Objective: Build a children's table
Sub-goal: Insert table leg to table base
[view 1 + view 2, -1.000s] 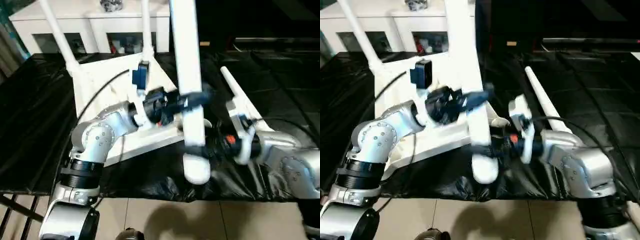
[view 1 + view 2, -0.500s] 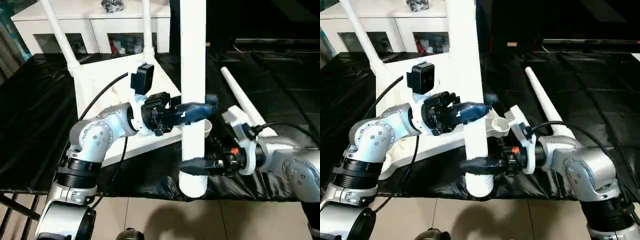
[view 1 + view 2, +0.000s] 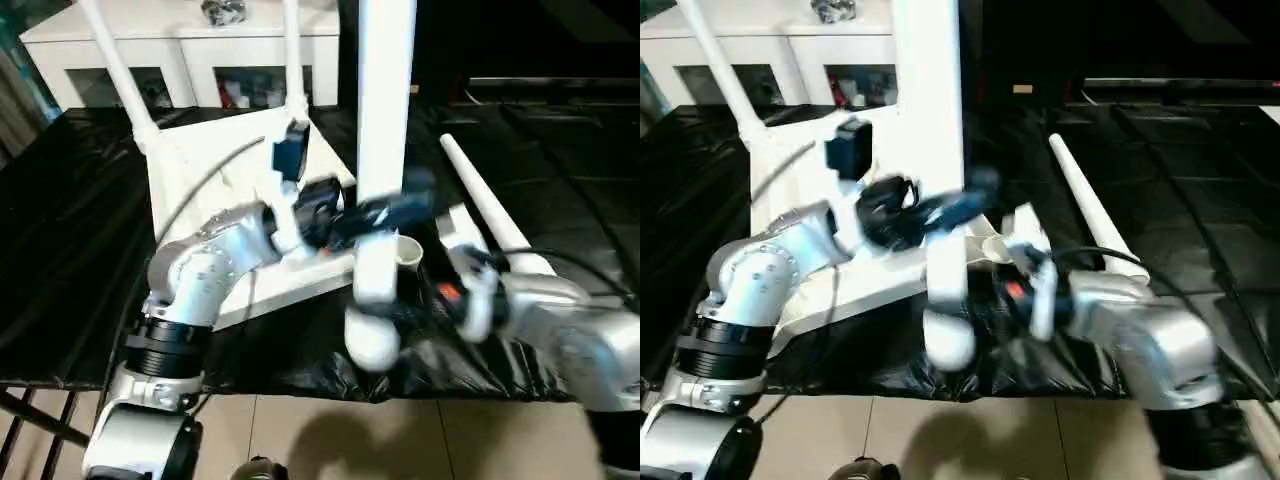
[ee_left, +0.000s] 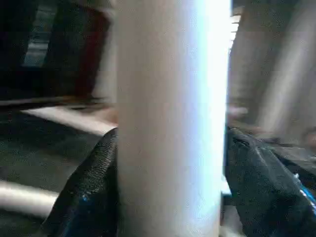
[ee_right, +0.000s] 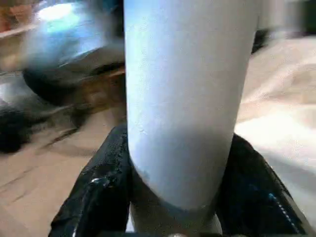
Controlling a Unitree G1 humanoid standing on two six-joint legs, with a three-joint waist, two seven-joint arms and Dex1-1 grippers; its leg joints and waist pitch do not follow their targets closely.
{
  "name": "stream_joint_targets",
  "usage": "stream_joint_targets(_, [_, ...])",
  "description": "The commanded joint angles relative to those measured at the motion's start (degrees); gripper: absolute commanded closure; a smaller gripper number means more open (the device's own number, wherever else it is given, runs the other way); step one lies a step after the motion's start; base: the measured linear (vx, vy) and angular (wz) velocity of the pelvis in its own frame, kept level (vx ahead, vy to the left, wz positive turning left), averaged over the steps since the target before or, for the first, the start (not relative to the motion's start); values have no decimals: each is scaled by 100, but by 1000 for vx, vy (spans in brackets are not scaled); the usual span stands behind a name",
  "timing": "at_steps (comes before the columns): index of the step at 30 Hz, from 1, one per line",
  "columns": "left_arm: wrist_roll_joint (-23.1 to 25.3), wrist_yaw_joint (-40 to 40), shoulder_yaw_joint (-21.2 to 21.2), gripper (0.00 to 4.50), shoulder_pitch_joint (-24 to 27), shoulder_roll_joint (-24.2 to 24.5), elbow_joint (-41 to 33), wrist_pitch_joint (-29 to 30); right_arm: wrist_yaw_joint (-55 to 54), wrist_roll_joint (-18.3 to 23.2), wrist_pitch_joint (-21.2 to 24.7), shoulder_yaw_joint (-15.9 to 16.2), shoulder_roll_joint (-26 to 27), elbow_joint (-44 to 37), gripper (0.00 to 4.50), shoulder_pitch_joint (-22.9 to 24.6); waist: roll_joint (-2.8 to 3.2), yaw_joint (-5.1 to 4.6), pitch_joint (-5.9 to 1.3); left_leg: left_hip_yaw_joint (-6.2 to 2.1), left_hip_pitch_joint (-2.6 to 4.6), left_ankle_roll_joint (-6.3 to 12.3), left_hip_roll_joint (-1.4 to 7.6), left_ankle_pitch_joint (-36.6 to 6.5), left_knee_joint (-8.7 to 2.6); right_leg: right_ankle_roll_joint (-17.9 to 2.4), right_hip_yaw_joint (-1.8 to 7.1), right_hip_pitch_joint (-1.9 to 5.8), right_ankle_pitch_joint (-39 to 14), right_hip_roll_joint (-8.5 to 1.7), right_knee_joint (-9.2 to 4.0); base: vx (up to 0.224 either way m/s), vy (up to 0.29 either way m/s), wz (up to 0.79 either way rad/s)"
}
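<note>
Both of your grippers are clamped on the upright leg (image 3: pixel 383 140): left gripper (image 4: pixel 170 163) higher up, right gripper (image 5: pixel 180 182) near its bottom end.

A black-covered table (image 3: pixel 80 220) stands before me. On it lies my white tabletop (image 3: pixel 220 160), seemingly upside down, and one loose leg (image 3: pixel 480 205) to its right.

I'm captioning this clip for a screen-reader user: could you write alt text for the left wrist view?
A white table leg stands upright, close to the camera, between the left gripper's two black fingers, which sit against its sides. Behind it lie dark sheeting and blurred pale shapes.
</note>
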Motion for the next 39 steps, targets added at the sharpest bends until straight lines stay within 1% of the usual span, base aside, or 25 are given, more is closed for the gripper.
stream_joint_targets(1, [363,577,-45,147,-101,-67,36,-144,-476,-302,-281,-27,122,41,261,-124,-117,-15,-403,-81,210,-81,204,-1084,-387,-1079,221,186,-1109,-287,-483,0,0,0])
stream_joint_targets(3, [814,1383,-74,147,-166,-183,152,-205,-1050,-680,-491,27,355,168,261,-160,-116,-19,-406,-86,199,-109,203,-1078,-396,-989,227,191,-1052,-268,-482,0,0,0])
stream_joint_targets(4, [1202,2178,-31,147,-250,-322,334,-302,-1608,-987,-625,39,598,314,262,-210,-122,-36,-401,-85,194,-118,201,-1082,-397,-967,230,177,-1008,-256,-483,0,0,0])
stream_joint_targets(5, [1336,2579,68,147,-287,-457,433,-386,-1830,-1144,-692,82,713,365,262,-215,-131,-34,-411,-86,199,-149,186,-1034,-393,-941,222,190,-989,-267,-490,0,0,0])
stream_joint_targets(8, [1344,3240,383,147,-341,-803,566,-532,-2149,-1304,-785,126,948,412,262,-190,-133,-26,-418,-85,181,-105,175,-977,-385,-954,221,210,-851,-265,-490,0,0,0])
stream_joint_targets(9, [1363,3471,495,147,-363,-956,601,-636,-2272,-1357,-825,146,1061,424,262,-177,-142,-21,-429,-84,154,-12,169,-842,-370,-998,220,220,-590,-262,-468,0,0,0])
stream_joint_targets(10, [1410,3876,659,147,-429,-1170,664,-771,-2480,-1426,-875,155,1242,426,262,-154,-130,-19,-442,-86,148,53,171,-753,-358,-1019,218,215,-421,-262,-454,0,0,0])
stream_joint_targets(11, [1436,4080,720,147,-458,-1257,686,-815,-2550,-1470,-903,178,1296,426,262,-141,-140,-22,-441,-82,145,82,161,-735,-350,-1030,215,215,-367,-256,-457,0,0,0])
stream_joint_targets(12, [1444,4182,754,147,-477,-1307,703,-846,-2618,-1546,-943,208,1316,427,262,-132,-140,-19,-441,-88,140,99,160,-726,-350,-1029,212,226,-344,-258,-454,0,0,0])
stream_joint_targets(13, [1487,4424,820,165,-516,-1422,750,-951,-2798,-1721,-1023,264,1376,447,262,-106,-108,-9,-440,-92,145,115,160,-735,-350,-1015,210,219,-374,-259,-459,0,0,0])
stream_joint_targets(14, [1513,4523,833,184,-528,-1478,773,-1003,-2864,-1788,-1056,296,1407,457,262,-83,-110,-18,-430,-90,148,97,157,-815,-354,-990,211,210,-455,-250,-478,0,0,0])
stream_joint_targets(16, [1528,4632,824,187,-512,-1597,751,-1054,-2968,-1864,-1099,324,1463,464,262,-41,-91,-26,-424,-92,162,81,161,-923,-369,-952,211,202,-582,-247,-495,0,0,0])
stream_joint_targets(19, [1578,4615,704,225,-441,-1708,646,-1062,-3073,-1955,-1144,343,1506,450,262,-7,-79,-20,-416,-97,187,-8,180,-1113,-393,-896,218,177,-776,-243,-514,0,0,0])
stream_joint_targets(23, [1561,4582,614,251,-400,-1737,645,-1140,-3133,-2132,-1279,401,1503,480,262,-9,-94,-30,-408,-104,168,-74,174,-1202,-413,-847,219,190,-748,-248,-514,0,0,0])
stream_joint_targets(24, [1561,4582,614,256,-400,-1737,645,-1140,-3133,-2132,-1279,401,1503,480,262,-9,-89,-26,-410,-105,171,-75,174,-1217,-413,-845,220,190,-764,-253,-513,0,0,0])
stream_joint_targets(25, [1564,4581,605,258,-399,-1730,648,-1152,-3131,-2122,-1278,394,1509,486,227,-9,-90,-28,-413,-102,170,-73,173,-1207,-409,-844,222,190,-752,-252,-511,0,0,0])
stream_joint_targets(26, [1566,4430,530,260,-391,-1660,631,-1228,-3044,-1995,-1243,303,1512,519,206,-39,-91,-31,-410,-102,167,-68,171,-1206,-409,-841,223,190,-750,-253,-513,0,0,0])
stream_joint_targets(27, [1536,4197,456,261,-376,-1552,586,-1287,-2750,-1715,-1158,169,1443,544,189,-97,-94,-24,-416,-96,168,-7,164,-1182,-401,-843,225,198,-727,-258,-526,0,0,0])
stream_joint_targets(29, [1492,4034,431,262,-370,-1478,588,-1273,-2582,-1580,-1103,90,1370,554,182,-138,-102,-19,-414,-95,166,20,178,-1144,-401,-864,227,197,-653,-255,-514,0,0,0])
stream_joint_targets(32, [1420,3816,412,265,-365,-1389,611,-1257,-2260,-1361,-962,33,1222,536,148,-184,-97,-13,-419,-96,157,75,177,-1039,-390,-915,221,212,-546,-259,-494,0,0,0])
stream_joint_targets(33, [1217,3475,420,265,-359,-1292,610,-1173,-1780,-1110,-790,1,961,499,142,-223,-118,-10,-424,-88,155,150,165,-985,-372,-984,217,233,-485,-262,-489,0,0,0])
stream_joint_targets(34, [1082,3250,417,265,-352,-1234,599,-1121,-1502,-975,-714,-14,805,474,137,-232,-112,5,-425,-89,157,164,174,-971,-371,-998,219,233,-481,-269,-487,0,0,0])
stream_joint_targets(35, [890,2893,406,265,-334,-1143,571,-1022,-1132,-783,-587,-49,591,454,117,-250,-116,18,-427,-78,158,211,173,-913,-356,-1057,223,232,-430,-267,-477,0,0,0])
stream_joint_targets(37, [740,2508,351,265,-295,-1003,504,-889,-783,-601,-462,-110,376,456,107,-281,-105,19,-428,-80,150,268,173,-856,-352,-1131,216,233,-376,-264,-461,0,0,0])
stream_joint_targets(39, [521,2107,325,265,-248,-868,402,-653,-453,-344,-258,-233,177,480,84,-349,-125,5,-425,-71,156,321,171,-822,-345,-1228,213,238,-365,-265,-451,0,0,0])
